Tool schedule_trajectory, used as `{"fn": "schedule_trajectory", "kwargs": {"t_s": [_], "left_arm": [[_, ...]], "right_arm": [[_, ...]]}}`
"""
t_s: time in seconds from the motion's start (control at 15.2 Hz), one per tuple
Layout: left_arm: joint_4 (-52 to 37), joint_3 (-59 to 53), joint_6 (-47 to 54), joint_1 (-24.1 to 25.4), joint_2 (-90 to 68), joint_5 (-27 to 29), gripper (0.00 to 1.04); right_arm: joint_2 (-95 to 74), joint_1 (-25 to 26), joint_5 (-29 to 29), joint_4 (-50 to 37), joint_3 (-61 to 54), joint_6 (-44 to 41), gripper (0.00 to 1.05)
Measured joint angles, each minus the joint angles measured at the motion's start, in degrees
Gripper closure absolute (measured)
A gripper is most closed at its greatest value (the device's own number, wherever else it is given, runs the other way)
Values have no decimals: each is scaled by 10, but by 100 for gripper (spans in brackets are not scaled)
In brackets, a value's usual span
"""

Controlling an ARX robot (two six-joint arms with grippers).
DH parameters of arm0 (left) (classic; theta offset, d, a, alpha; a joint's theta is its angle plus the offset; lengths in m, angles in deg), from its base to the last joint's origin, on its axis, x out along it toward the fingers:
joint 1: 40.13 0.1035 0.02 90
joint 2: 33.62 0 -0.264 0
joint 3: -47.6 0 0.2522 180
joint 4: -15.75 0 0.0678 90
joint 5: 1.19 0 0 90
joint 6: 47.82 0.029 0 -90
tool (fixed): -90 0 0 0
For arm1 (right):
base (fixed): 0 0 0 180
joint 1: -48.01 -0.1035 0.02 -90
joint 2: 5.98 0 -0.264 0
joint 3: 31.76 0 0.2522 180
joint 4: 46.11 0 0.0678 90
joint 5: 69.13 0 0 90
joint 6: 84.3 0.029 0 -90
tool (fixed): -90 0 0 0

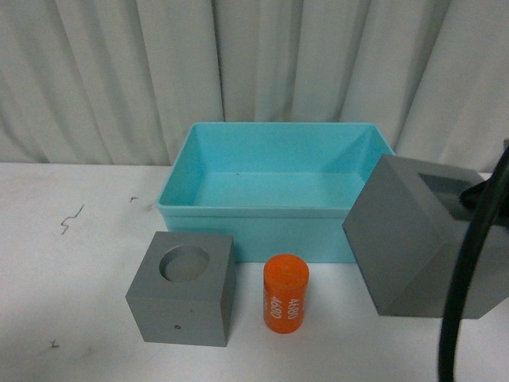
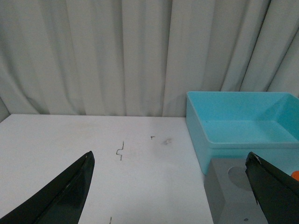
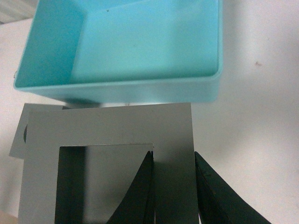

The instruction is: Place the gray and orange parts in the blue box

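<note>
The gray cube with the square recess (image 1: 417,239) hangs tilted above the table at the right, just in front of the blue box (image 1: 274,191). My right gripper (image 3: 173,161) is shut on one wall of that cube (image 3: 107,140), one finger inside the recess and one outside. On the table in front of the box stand the gray cube with the round recess (image 1: 183,288) and the orange cylinder (image 1: 285,294) with white digits. The left gripper (image 2: 170,161) is open over bare table, with the round-recess cube (image 2: 233,196) by its one finger. The box is empty.
A white curtain (image 1: 254,64) closes off the back behind the box. A black cable (image 1: 469,263) runs down the right edge of the front view. Small dark marks (image 1: 71,216) dot the white tabletop to the left.
</note>
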Motion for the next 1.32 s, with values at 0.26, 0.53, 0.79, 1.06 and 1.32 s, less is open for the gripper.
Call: {"fn": "schedule_trajectory", "kwargs": {"t_s": [0.26, 0.53, 0.79, 1.06, 1.32], "left_arm": [[0, 0, 0, 0, 0, 0, 7], [0, 0, 0, 0, 0, 0, 7], [0, 0, 0, 0, 0, 0, 7], [0, 0, 0, 0, 0, 0, 7], [0, 0, 0, 0, 0, 0, 7]], "right_arm": [[-26, 33, 1, 2, 83, -11, 86], [-121, 39, 14, -9, 198, 4, 86], [-249, 26, 5, 21, 330, 23, 86], [-343, -4, -6, 52, 436, 38, 86], [-407, -21, -45, 77, 494, 50, 86]]}}
